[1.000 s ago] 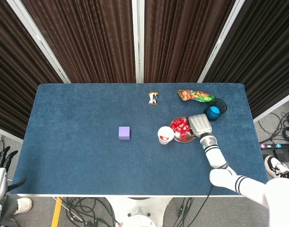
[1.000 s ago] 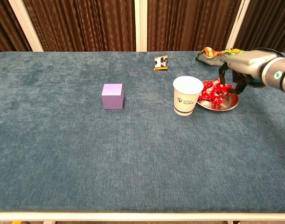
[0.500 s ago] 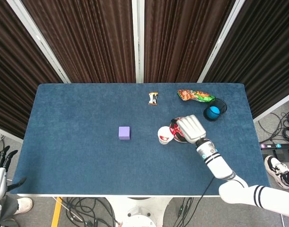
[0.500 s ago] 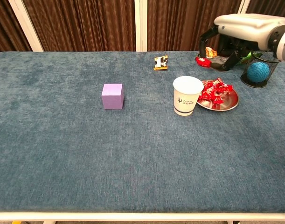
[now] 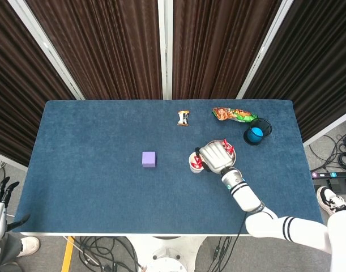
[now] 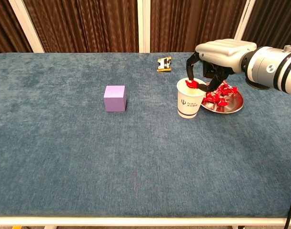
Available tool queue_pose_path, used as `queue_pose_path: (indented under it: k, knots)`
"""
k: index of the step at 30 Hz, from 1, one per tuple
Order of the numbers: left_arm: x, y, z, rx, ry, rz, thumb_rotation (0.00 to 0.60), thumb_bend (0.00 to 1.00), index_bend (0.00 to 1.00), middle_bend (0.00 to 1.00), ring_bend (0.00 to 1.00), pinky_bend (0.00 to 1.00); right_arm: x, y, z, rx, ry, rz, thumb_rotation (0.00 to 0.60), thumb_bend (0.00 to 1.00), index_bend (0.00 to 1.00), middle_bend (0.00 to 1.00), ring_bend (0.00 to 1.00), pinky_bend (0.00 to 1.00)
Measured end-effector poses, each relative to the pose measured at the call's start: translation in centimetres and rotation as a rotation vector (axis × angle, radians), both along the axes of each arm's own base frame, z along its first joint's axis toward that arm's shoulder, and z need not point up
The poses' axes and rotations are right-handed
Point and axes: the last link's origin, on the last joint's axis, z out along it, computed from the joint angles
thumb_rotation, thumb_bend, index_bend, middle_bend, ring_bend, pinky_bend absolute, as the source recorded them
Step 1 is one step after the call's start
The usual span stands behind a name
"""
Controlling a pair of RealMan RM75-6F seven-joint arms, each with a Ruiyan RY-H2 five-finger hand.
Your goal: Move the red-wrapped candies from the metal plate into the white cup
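Note:
The white cup stands just left of the metal plate, which holds several red-wrapped candies. My right hand hovers over both, palm down. It pinches one red candy right at the cup's mouth. From the head view the right hand covers most of the plate, and the cup shows at its left edge. My left hand hangs off the table's near left corner, fingers spread and holding nothing.
A purple cube sits mid-table, left of the cup. A small snack bar lies behind the cup. At the far right lie a chip bag and a black mesh holder with a blue ball.
My right hand rose from the plate with one red candy, swung left, and now holds it low over the cup's mouth. The left hand stayed put.

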Motion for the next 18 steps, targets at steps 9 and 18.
queue_pose_path:
  k: [9,18]
  knots:
    - [0.2,0.1,0.1,0.001,0.004,-0.011,0.600,0.03,0.21,0.15,0.12,0.13,-1.6,-0.5,3.1,-0.075,-0.034,-0.041,0.600,0.20,0.33,1.00,0.97,1.00]
    - [0.5,0.4,-0.1,-0.007,0.006,-0.018,0.600,0.03,0.21,0.15,0.12,0.13,-6.7,-1.5,3.8,-0.092,0.083,-0.153,0.600,0.20,0.46,1.00,0.97,1.00]
